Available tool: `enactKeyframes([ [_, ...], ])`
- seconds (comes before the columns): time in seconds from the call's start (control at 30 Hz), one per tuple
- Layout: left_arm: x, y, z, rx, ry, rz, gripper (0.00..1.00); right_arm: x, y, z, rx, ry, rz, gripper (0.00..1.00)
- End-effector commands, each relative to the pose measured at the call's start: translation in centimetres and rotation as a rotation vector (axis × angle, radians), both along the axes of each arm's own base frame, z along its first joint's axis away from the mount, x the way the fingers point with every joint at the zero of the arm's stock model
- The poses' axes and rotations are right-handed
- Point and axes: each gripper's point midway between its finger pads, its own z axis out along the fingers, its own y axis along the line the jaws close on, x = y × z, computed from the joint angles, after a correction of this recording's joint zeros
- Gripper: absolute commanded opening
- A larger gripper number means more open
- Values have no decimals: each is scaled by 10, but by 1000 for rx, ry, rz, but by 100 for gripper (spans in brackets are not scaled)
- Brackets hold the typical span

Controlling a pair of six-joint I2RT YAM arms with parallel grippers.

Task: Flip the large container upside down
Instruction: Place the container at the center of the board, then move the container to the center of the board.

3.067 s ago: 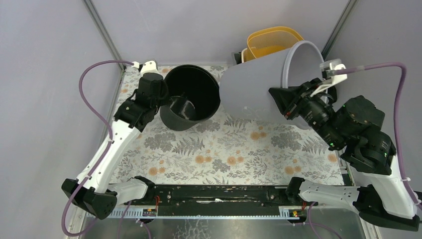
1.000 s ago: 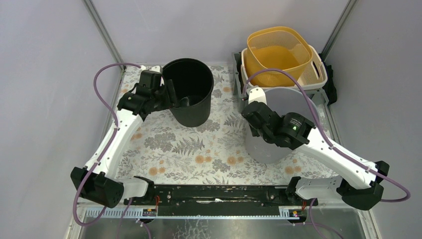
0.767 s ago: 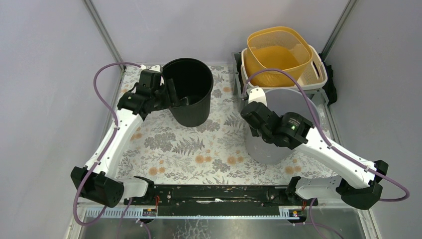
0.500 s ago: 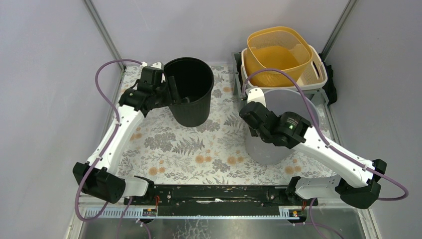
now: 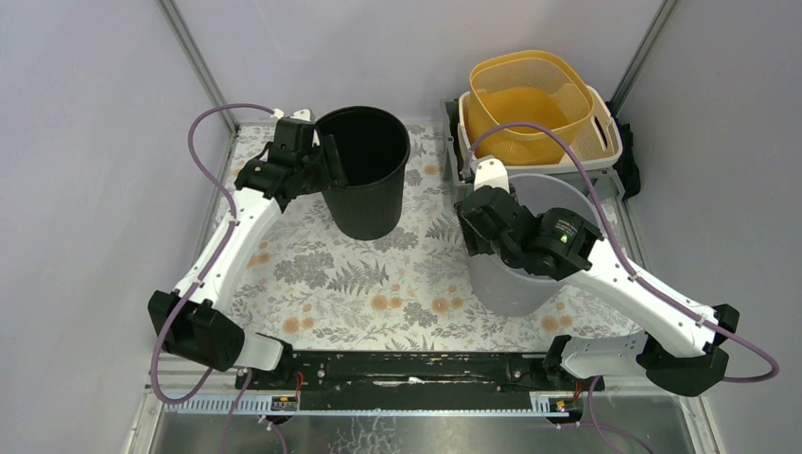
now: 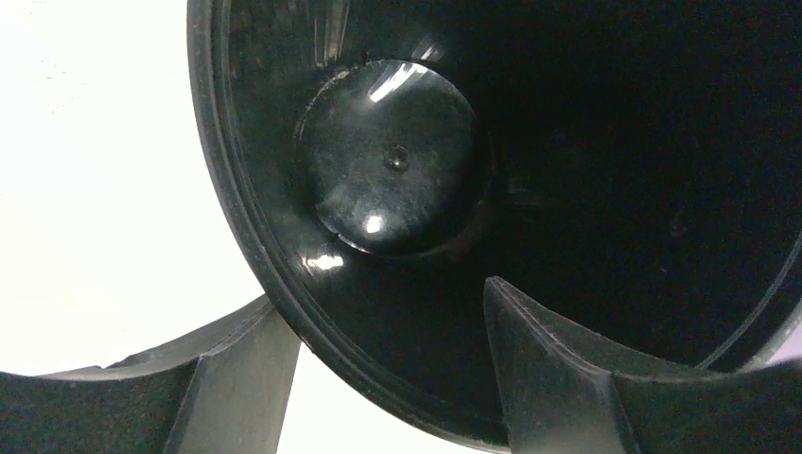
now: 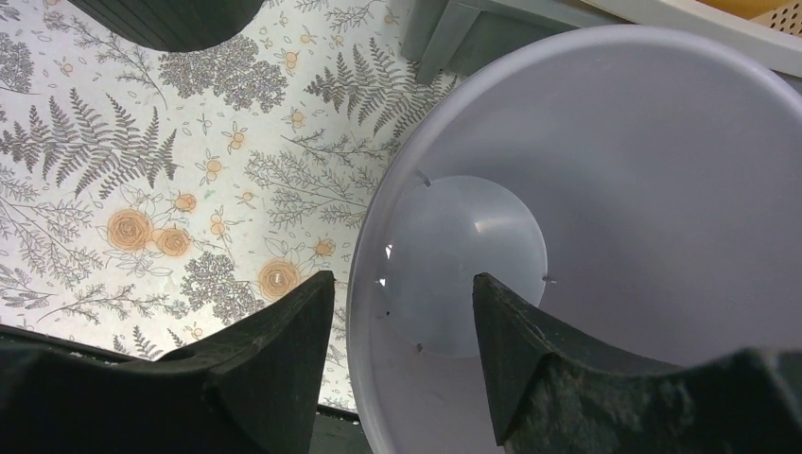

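Right gripper (image 7: 402,284) straddles the bucket (image 7: 662,142) rim, left gripper (image 6: 383,303) the pot (image 6: 397,161) rim; both jaws parted, gripping nothing. I should clamp the bucket rim squarely before tipping.

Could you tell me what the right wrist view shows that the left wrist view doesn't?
Only the right wrist: the inside of the grey container, the right gripper astride its rim, and the floral mat. Only the left wrist: the bottom of the black container, the left gripper astride its rim. Both: open jaws straddling an upright container's rim.
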Motion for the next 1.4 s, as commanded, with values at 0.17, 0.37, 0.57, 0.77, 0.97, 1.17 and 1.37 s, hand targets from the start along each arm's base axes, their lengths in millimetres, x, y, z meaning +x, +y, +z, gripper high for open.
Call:
enactKeyframes([
  [0.17, 40, -3, 6, -17, -93, 49, 73, -5, 7, 7, 13, 37, 29, 64],
  [0.37, 63, 1, 15, -19, -164, 118, 73, -6, 10, 2, -4, 55, 37, 64],
  [0.57, 90, 0, 16, -12, -192, 151, 74, -4, 11, 2, -11, 56, 36, 64],
  [0.77, 117, -5, 15, -23, -218, 174, 74, -6, 8, 7, 0, 51, 28, 64],
  [0.97, 144, -5, 17, -13, -262, 207, 74, -13, 8, 4, 23, 83, 35, 63],
  [1.17, 169, -10, 25, -12, -327, 197, 74, -24, 20, -8, 42, 179, 58, 61],
  [1.37, 174, -12, 26, -5, -352, 179, 80, -22, 21, -19, 6, 243, 33, 60],
])
